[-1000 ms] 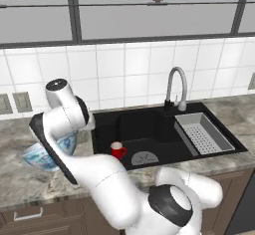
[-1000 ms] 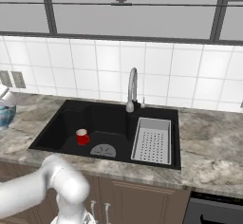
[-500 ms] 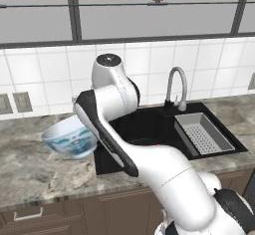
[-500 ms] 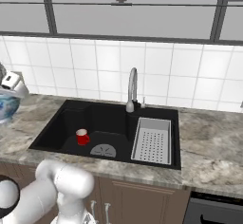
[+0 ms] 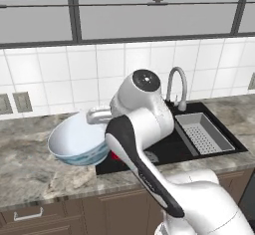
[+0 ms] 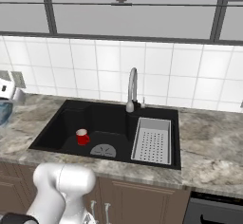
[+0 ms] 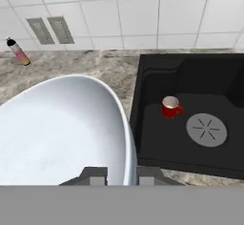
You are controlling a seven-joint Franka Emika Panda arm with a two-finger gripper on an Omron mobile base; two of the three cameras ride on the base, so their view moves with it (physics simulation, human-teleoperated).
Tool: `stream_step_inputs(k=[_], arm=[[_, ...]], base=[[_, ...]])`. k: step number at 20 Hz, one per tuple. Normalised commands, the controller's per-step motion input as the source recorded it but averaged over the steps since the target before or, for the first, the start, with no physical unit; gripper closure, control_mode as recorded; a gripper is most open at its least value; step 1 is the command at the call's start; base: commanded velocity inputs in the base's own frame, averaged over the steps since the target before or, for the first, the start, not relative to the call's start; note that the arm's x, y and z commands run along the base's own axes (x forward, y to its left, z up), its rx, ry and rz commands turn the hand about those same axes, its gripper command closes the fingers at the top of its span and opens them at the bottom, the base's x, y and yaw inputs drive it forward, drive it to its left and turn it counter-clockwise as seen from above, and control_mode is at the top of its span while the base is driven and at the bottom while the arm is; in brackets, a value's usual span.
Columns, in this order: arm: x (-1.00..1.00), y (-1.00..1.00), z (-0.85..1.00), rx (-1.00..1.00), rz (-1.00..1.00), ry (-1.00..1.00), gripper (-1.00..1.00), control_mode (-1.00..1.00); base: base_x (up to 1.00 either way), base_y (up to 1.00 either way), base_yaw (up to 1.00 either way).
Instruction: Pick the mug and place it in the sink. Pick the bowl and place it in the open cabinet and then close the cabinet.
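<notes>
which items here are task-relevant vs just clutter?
Task things:
- bowl, gripped by its rim in the gripper, held above the counter left of the sink
- mug, upright on the sink floor beside the drain

Lying about:
- slim bottle near the wall outlets
- faucet
- grey drain rack in the sink's right part

You have a mottled grey stone bench [image 6: 209, 147] running along the wall, with brown drawer fronts [image 5: 35, 214] below it. Behind it the wall is white tile [image 6: 166, 71], and above that sits a window with dark frames [image 5: 74, 22]. Two grey wall outlets [image 7: 50, 30] sit side by side in the tile. A slim red-pink bottle [image 7: 17, 51] stands upright on the bench just left of the outlets, close to the wall. A pale perforated drain tray [image 6: 153, 140] rests at the right side of the black basin.
</notes>
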Motion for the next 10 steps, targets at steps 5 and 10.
stream_step_inputs(k=[5, 10], arm=[[-0.27, -0.32, 0.17, 0.02, -0.09, -0.14, 1.0, -1.0], [-0.22, -0.35, 0.33, 0.21, -0.33, -0.02, 1.0, -1.0]], base=[[0.0, 0.0, 0.0], [0.0, 0.0, 0.0]])
